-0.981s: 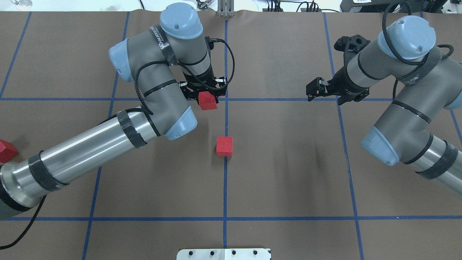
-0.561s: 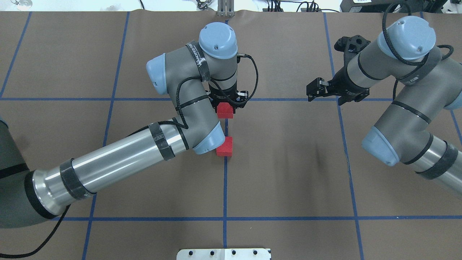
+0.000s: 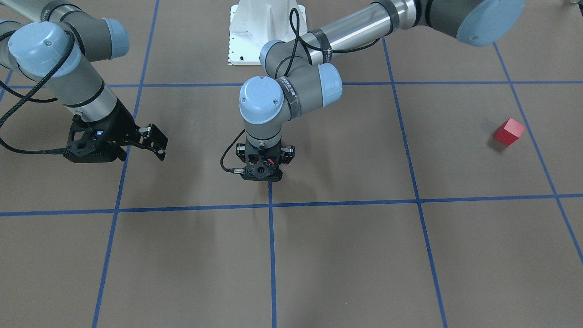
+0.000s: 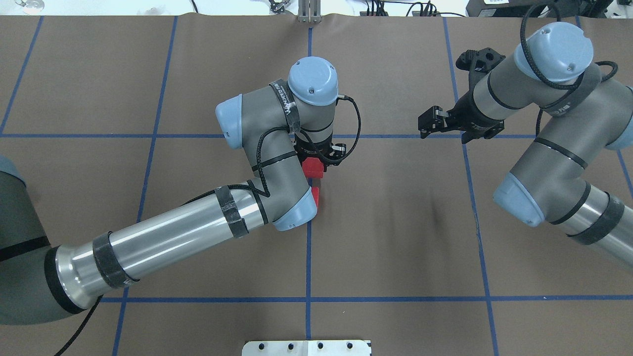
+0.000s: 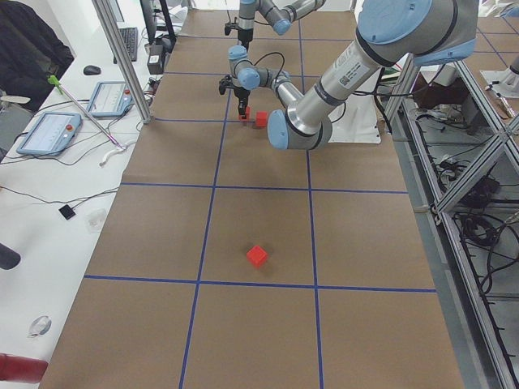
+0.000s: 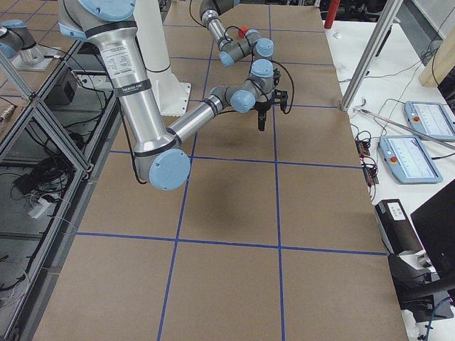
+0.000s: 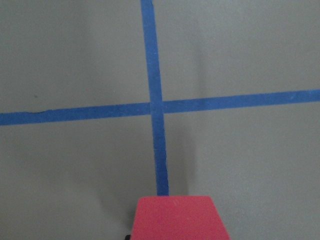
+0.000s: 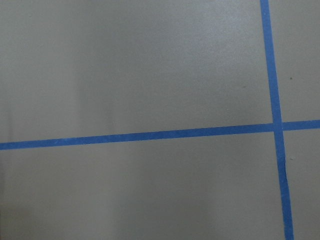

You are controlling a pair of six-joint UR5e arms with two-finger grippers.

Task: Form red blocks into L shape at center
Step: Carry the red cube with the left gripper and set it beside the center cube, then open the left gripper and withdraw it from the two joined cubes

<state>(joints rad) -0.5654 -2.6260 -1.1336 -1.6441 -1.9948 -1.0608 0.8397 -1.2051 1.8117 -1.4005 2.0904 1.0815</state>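
Note:
My left gripper [image 4: 314, 160] is shut on a red block [image 4: 313, 167] and holds it low over the table, just on my side of the central tape crossing. The block fills the bottom of the left wrist view [image 7: 179, 218]. A second red block [image 4: 316, 198] lies on the table right behind it, mostly hidden under my left arm. Both show side by side in the exterior left view [image 5: 261, 119]. The third red block [image 3: 508, 132] lies alone far out on my left. My right gripper [image 4: 428, 123] is open and empty, above the table to the right.
Blue tape lines [image 4: 308, 247] split the brown table into large squares. The white robot base plate [image 4: 306, 347] sits at the near edge. My left forearm [image 4: 173, 242] stretches low across the left half. Tablets [image 5: 49, 134] lie on a side bench.
My left gripper has carried the red block to the right and toward me, until it sits beside the block resting on the centre line. My right arm has barely moved.

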